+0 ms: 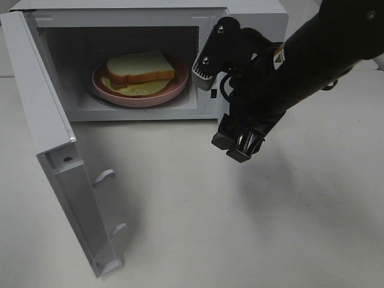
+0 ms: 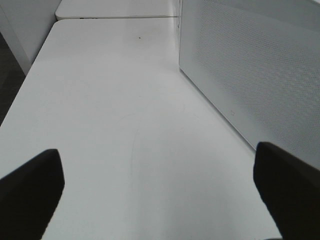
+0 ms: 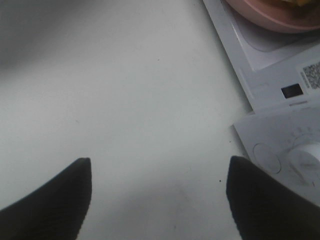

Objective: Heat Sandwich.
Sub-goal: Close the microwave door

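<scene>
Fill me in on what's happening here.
The sandwich sits on its pink plate inside the microwave, whose door stands wide open. The right hand hangs open and empty in front of the control panel. The left hand, also open and empty, is over the table beside a perforated white wall, probably the microwave's side. The door is not yet shut.

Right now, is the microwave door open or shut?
Open: the door stands swung wide to the left, and the sandwich on its pink plate shows inside.
</scene>
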`<state>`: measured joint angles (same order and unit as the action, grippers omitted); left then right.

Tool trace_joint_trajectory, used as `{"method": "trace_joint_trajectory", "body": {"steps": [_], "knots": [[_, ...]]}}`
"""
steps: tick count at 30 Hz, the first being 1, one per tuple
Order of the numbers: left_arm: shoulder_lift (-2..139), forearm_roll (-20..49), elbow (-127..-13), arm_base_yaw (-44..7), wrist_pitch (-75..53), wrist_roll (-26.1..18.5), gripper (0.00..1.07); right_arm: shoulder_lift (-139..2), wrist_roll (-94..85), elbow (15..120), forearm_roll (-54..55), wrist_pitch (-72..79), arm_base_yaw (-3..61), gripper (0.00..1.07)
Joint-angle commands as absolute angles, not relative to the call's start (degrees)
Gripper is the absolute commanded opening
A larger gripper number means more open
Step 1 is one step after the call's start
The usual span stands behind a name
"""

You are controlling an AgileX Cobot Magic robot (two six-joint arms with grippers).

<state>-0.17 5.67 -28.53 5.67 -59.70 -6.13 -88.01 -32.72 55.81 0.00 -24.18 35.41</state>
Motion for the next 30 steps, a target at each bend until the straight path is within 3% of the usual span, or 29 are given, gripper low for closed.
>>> {"method": "trace_joint_trajectory", "body": {"steps": [1, 12, 30], "knots": [[-1.66, 5.96, -28.48, 5.73, -59.47, -5.9, 0.98, -85.66, -28.99, 54.49, 0.34, -24.92, 35.47, 0.73], [-1.66, 5.96, -28.48, 5.73, -59.47, -5.9, 0.98, -76.32, -17.76, 48.36, 0.34, -29.79, 35.47, 0.81], [-1.66, 5.96, -28.48, 5.73, -59.47, -5.9, 0.98, -62.74, -7.62, 45.78, 0.0, -48.64, 35.47, 0.77]]}}
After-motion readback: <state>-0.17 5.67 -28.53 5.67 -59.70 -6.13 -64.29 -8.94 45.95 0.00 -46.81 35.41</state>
